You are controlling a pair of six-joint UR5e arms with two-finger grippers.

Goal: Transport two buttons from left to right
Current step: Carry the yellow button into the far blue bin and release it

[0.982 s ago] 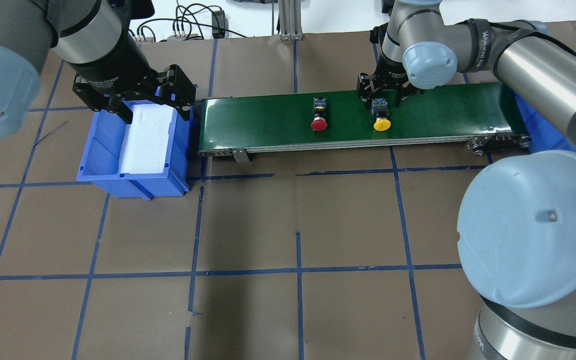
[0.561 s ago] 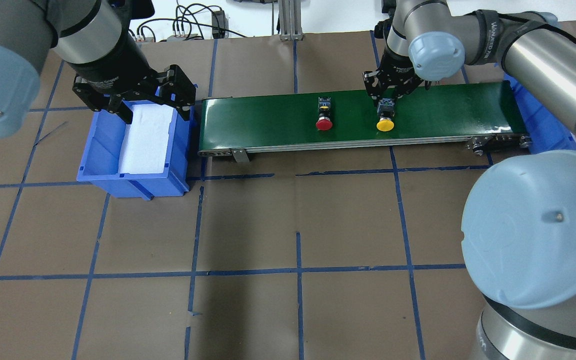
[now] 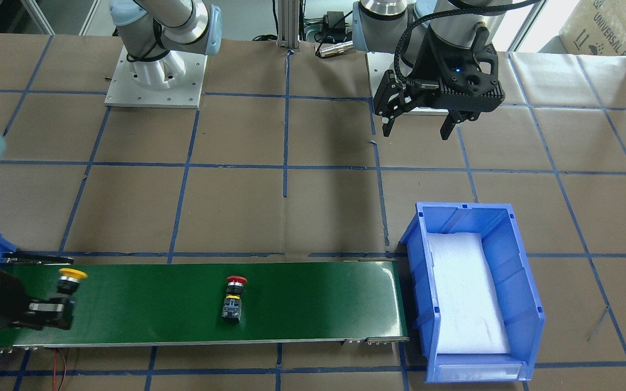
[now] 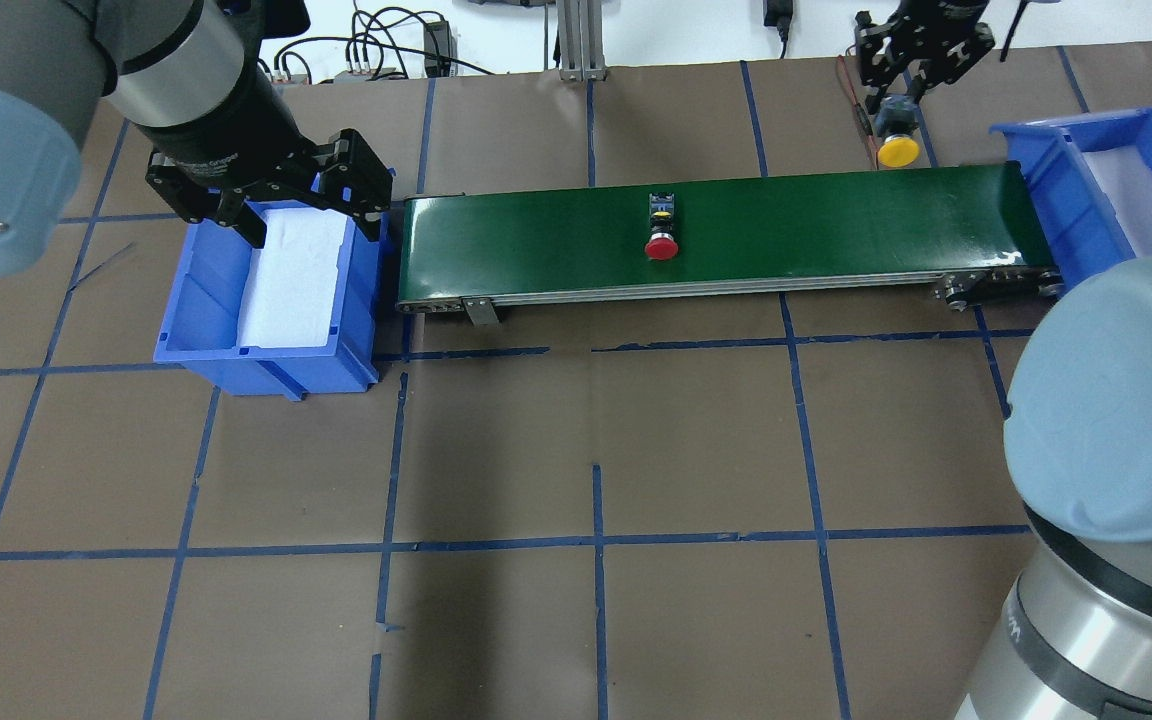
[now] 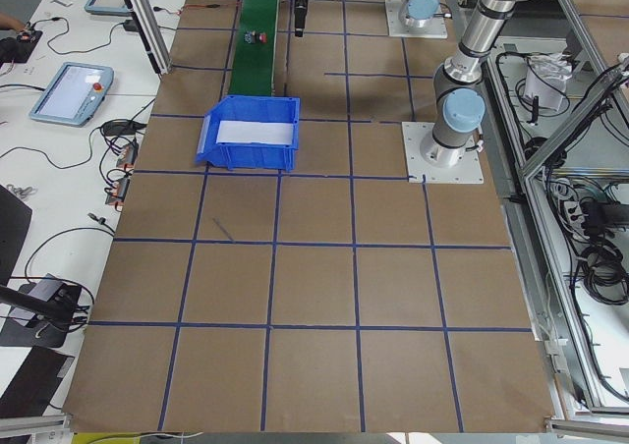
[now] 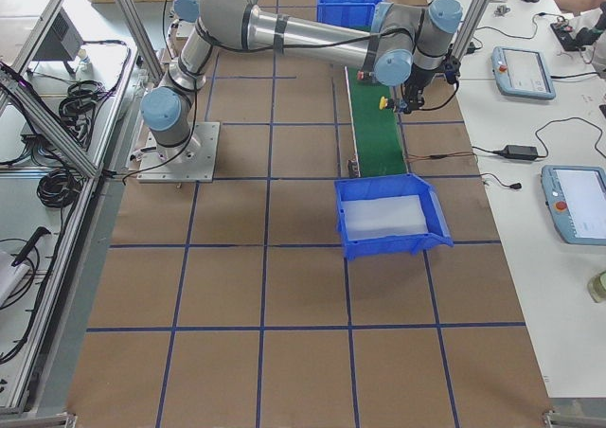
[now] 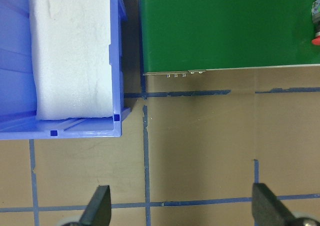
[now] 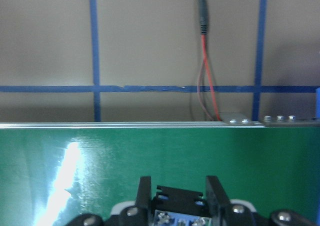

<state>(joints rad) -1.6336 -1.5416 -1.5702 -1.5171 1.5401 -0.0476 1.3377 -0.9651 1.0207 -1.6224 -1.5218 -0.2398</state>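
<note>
The yellow button (image 4: 898, 150) hangs in the air above the belt, near its right end, with my right gripper (image 4: 904, 95) shut on its contact block. In the right wrist view the fingers (image 8: 145, 191) clamp that block (image 8: 180, 213) above the green belt (image 8: 150, 161). The red button (image 4: 662, 245) lies on its side at mid-belt (image 4: 536, 235), cap toward the near edge. My left gripper (image 4: 316, 235) is open and holds nothing, hovering over the table beside the left blue bin (image 4: 196, 320), which is lined with white foam.
A second blue bin (image 4: 1056, 180) with white lining sits just past the belt's right end. Red wires (image 8: 205, 66) run along the paper beyond the belt. Blue tape lines cross the brown table cover. Tablets and cables lie on a side bench (image 6: 521, 73).
My right gripper closed on the yellow button, lifted it off the belt and carried it right and farther away. The red button shifted slightly right along the belt. The left arm stayed still.
</note>
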